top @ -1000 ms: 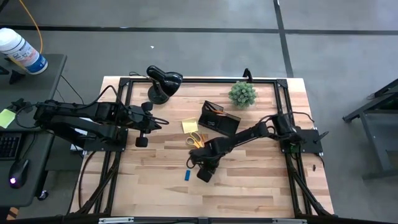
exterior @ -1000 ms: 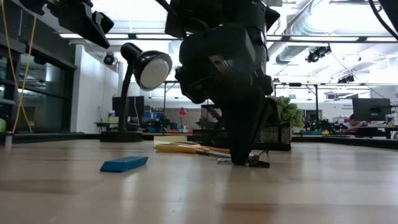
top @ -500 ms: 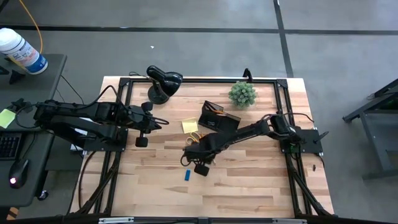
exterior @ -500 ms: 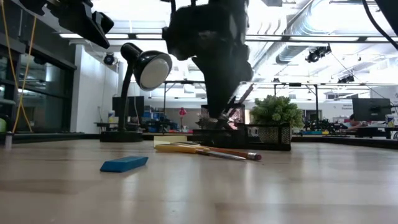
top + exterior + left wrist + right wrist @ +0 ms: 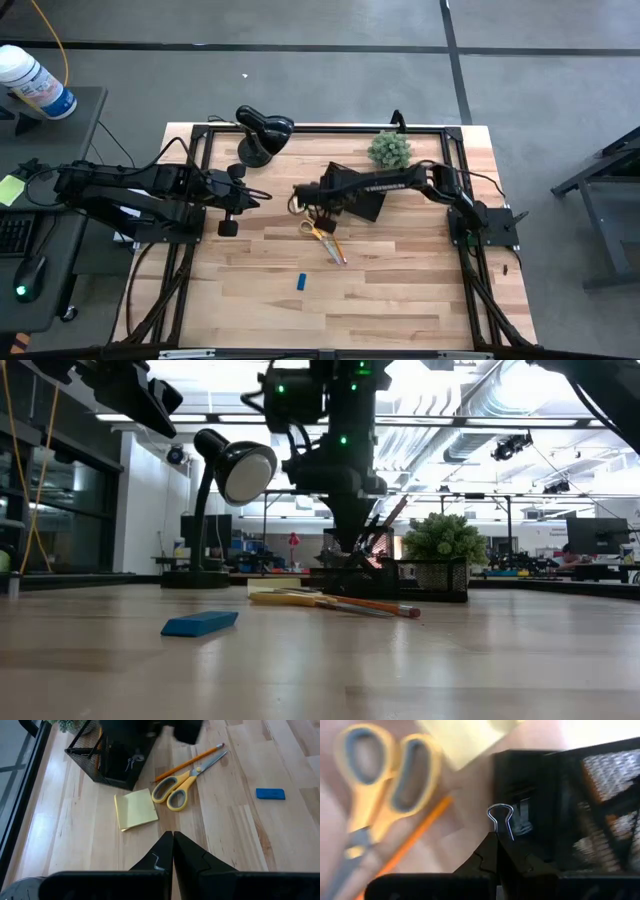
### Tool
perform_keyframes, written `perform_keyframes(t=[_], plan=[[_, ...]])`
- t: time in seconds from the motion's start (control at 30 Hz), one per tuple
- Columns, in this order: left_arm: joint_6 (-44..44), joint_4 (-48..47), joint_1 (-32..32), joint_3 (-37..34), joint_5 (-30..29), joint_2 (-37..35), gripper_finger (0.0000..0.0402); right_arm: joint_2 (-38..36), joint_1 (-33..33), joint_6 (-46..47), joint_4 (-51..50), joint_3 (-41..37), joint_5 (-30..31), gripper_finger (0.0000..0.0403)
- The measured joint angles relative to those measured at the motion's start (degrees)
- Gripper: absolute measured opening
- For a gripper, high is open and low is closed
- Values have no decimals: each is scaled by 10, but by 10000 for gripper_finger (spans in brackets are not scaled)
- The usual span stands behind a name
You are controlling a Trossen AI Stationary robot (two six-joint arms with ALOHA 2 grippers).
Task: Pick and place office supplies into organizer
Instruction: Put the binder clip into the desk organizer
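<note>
On the wooden surface [image 5: 400, 290], nearest the front edge, lies a tiny blue block [image 5: 300, 282] all by itself. It is not put away yet.

A bit farther back lie the yellow-handled scissors [image 5: 317, 229] with an orange pencil [image 5: 335, 250] right beside them. Next comes the yellow sticky-note pad [image 5: 136, 809], flat on the wood, just beside the organizer [image 5: 362, 200]. These three are waiting too.

The right claw [image 5: 312, 199] hangs in the air at the organizer's near corner, beside the pad. It is clenched on a small black clip [image 5: 501, 818]; the clip's silver wire loop sticks out between the fingers. The clip looks ready to go into the black mesh box, but it is not in yet.

The organizer already has some long things standing in it, maybe pens or pencils. I cannot tell how many.

The left claw [image 5: 227, 227] waits off to the left side of the surface, up in the air, clenched tight on nothing.

Farthest back stand a black desk lamp [image 5: 262, 132] and a small green plant [image 5: 389, 150]. They stay where they are.

So a few things look done, one is on its way, and four are left.
</note>
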Motion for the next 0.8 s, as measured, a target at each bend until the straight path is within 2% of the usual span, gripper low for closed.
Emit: perform_keyframes(t=[0.27, 0.6, 0.8], plan=[[-13, 0, 0, 0, -11, 0, 3, -1, -50, -71, 12, 0, 26, 0], [-14, 0, 0, 0, -15, 0, 3, -1, -72, -91, 34, 0, -16, 0], [-14, 0, 0, 0, -15, 0, 3, -1, -72, -91, 35, 0, -16, 19]])
